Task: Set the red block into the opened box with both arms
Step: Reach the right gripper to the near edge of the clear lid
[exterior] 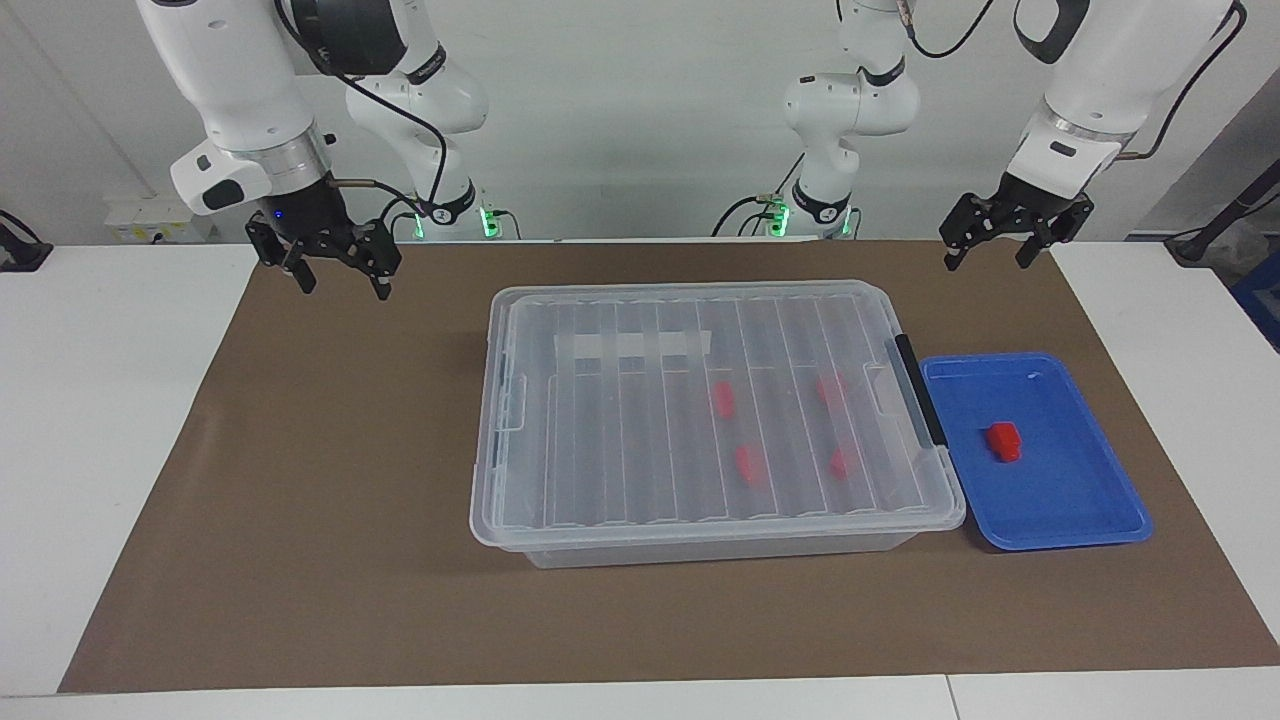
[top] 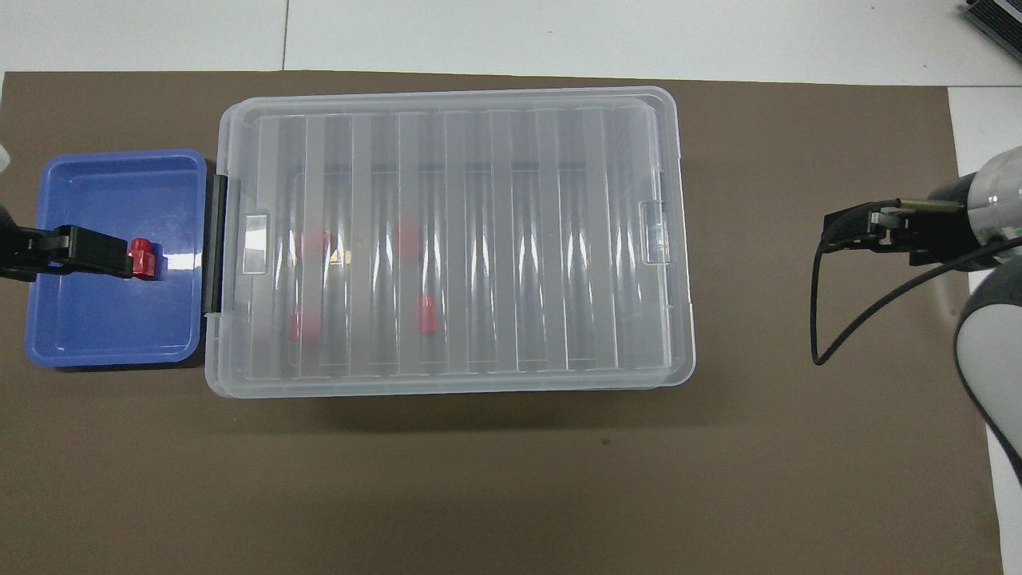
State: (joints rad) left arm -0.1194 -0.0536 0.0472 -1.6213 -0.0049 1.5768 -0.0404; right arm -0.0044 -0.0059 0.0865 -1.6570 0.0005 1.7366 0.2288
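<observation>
The red block [exterior: 1003, 441] [top: 142, 258] lies in a shallow blue tray [exterior: 1060, 540] [top: 112, 355]. Beside the tray, at mid-table, stands the clear box [exterior: 620, 450] [top: 479, 239] with its ribbed lid lying flat on it. Several more red blocks [exterior: 722, 398] show through the lid. My left gripper [exterior: 986, 262] [top: 120, 255] hangs open and empty above the mat's edge at its own end of the table. Seen from overhead, it overlaps the tray next to the red block. My right gripper [exterior: 343, 288] [top: 834, 237] is open and empty over bare mat toward the right arm's end.
A brown mat [exterior: 330, 520] covers the white table [exterior: 100, 400]. The box has a black side handle [exterior: 918, 390] facing the tray. A black cable [top: 846, 327] loops from the right wrist.
</observation>
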